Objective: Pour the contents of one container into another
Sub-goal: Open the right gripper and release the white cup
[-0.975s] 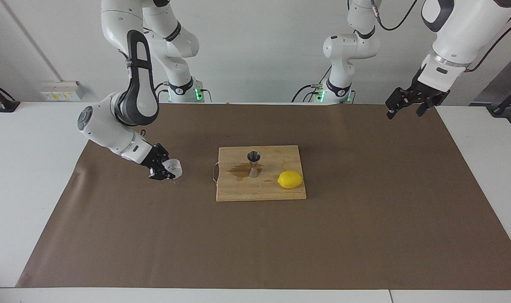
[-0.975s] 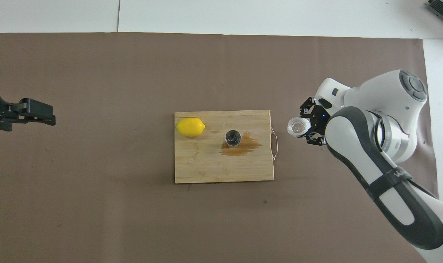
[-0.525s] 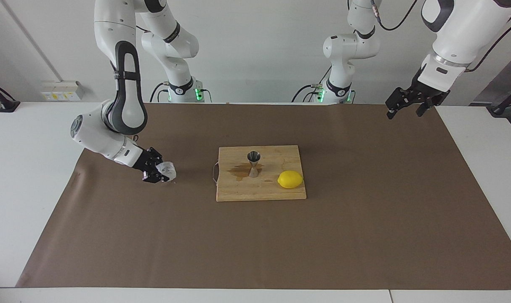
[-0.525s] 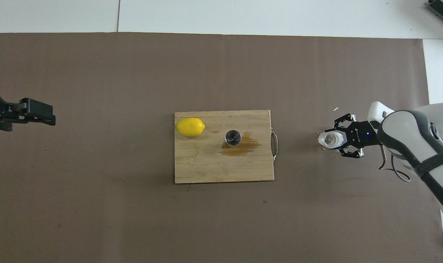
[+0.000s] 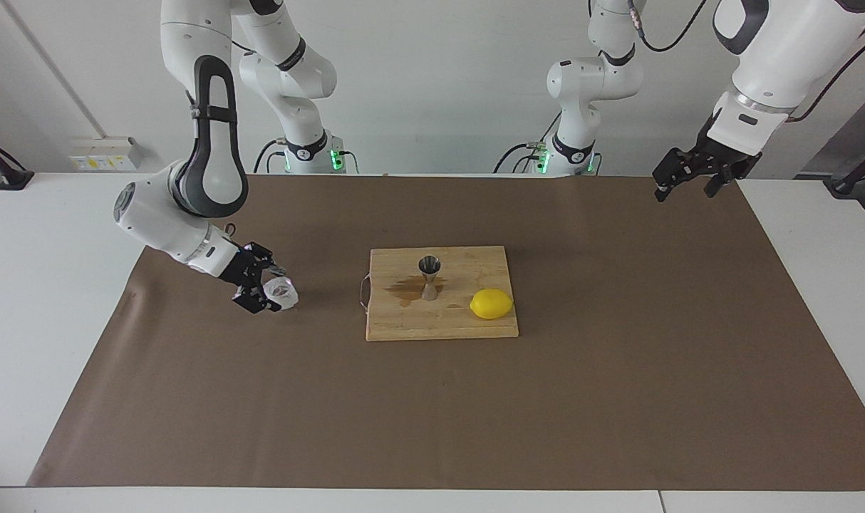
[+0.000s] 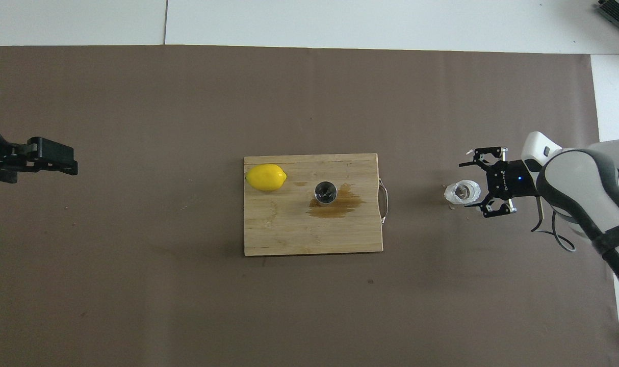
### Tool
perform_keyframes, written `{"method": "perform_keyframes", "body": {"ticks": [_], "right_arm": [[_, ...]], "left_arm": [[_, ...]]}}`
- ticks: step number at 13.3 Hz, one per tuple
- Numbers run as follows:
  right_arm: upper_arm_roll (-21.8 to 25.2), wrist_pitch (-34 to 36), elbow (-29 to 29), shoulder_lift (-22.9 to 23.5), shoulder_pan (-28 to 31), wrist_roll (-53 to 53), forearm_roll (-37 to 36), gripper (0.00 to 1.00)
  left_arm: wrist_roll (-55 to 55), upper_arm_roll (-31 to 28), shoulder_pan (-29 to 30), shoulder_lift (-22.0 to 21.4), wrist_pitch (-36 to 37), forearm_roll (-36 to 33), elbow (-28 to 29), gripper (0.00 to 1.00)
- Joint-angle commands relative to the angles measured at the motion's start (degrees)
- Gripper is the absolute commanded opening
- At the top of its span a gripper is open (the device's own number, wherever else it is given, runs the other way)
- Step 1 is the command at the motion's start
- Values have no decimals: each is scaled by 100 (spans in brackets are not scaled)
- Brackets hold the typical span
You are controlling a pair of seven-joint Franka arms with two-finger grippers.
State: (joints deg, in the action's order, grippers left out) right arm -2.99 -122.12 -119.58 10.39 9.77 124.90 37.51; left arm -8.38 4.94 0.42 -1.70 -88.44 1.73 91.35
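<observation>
Crinkly cup [image 6: 461,192] on paper — between spread right gripper [image 6: 474,184] fingers

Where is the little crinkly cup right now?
The cup sits on the brown paper toward the right arm's end, beside the cutting board, between the right gripper's open fingers.

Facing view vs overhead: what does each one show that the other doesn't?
Facing only: both arm bases, the wall, the jigger's hourglass side profile.
Overhead only: straight down into the cup, with the right gripper open beside it.
Both: cutting board with a wet stain, the lemon, the brown mat, the left gripper waiting open over its end of the table.
</observation>
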Motion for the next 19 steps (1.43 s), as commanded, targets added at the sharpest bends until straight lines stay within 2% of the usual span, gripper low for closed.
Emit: {"method": "perform_keyframes", "body": {"ticks": [1, 5, 9, 12, 14, 16, 19], "right_arm": [[-17, 154, 205, -528, -107, -693, -112, 100], [-35, 84, 654, -862, -142, -2088, -148, 100], [-52, 224, 1181, -924, -335, -4170, -1139, 100], [-43, 180, 1515, -933, -616, -5594, -1325, 100], [-52, 224, 1666, -968, -678, -6998, -1605, 100], [-52, 329, 1736, -1117, -819, -8178, -2351, 100], [-52, 1021, 2244, -1144, -907, -10267, -2888, 100]], "left_arm": [[21, -63, -59, -155, 38, -76, 137, 100], [21, -63, -59, -155, 38, -76, 137, 100], [21, -63, -59, -155, 38, -76, 137, 100], [21, -63, -59, -155, 38, -76, 137, 100], [21, -63, -59, -155, 38, -76, 137, 100], [21, -63, -59, -155, 38, -76, 137, 100], [21, -63, -59, -155, 38, -76, 137, 100]]}}
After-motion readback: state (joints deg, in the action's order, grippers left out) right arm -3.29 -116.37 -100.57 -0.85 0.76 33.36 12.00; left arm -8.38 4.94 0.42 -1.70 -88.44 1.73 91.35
